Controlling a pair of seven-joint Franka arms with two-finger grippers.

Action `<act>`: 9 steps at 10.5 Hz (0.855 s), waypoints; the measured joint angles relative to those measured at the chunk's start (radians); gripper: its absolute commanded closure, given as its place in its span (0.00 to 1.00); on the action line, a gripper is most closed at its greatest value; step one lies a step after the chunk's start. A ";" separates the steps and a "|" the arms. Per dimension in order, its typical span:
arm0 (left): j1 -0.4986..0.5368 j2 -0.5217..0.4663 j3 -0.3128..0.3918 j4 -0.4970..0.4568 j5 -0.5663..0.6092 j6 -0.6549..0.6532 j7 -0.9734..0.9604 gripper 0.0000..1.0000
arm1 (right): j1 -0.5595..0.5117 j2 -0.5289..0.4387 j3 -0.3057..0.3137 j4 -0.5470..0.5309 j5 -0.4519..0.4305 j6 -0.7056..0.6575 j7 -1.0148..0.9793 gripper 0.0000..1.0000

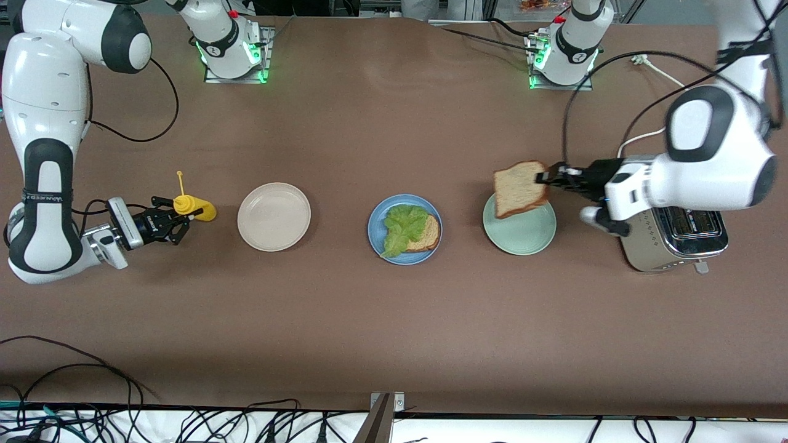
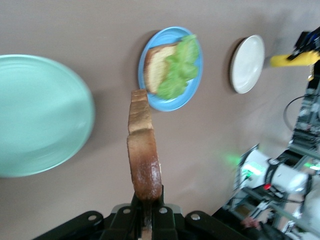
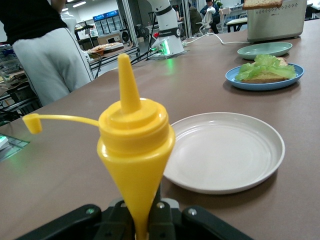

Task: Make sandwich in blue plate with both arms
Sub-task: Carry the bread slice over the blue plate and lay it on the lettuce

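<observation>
The blue plate sits mid-table with one bread slice and a green lettuce leaf on it. It also shows in the left wrist view and the right wrist view. My left gripper is shut on a second bread slice, held on edge over the mint-green plate; the wrist view shows the slice's crust between the jaws. My right gripper is shut on a yellow squeeze bottle, seen close in its wrist view, beside the beige-white plate.
A silver toaster stands under the left arm's wrist, at that arm's end of the table. Black cables trail near both arm bases and along the table edge nearest the front camera.
</observation>
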 measured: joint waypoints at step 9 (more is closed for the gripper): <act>-0.281 0.256 -0.001 0.167 -0.312 0.345 -0.212 1.00 | -0.017 0.051 0.004 0.020 0.001 0.004 -0.064 0.88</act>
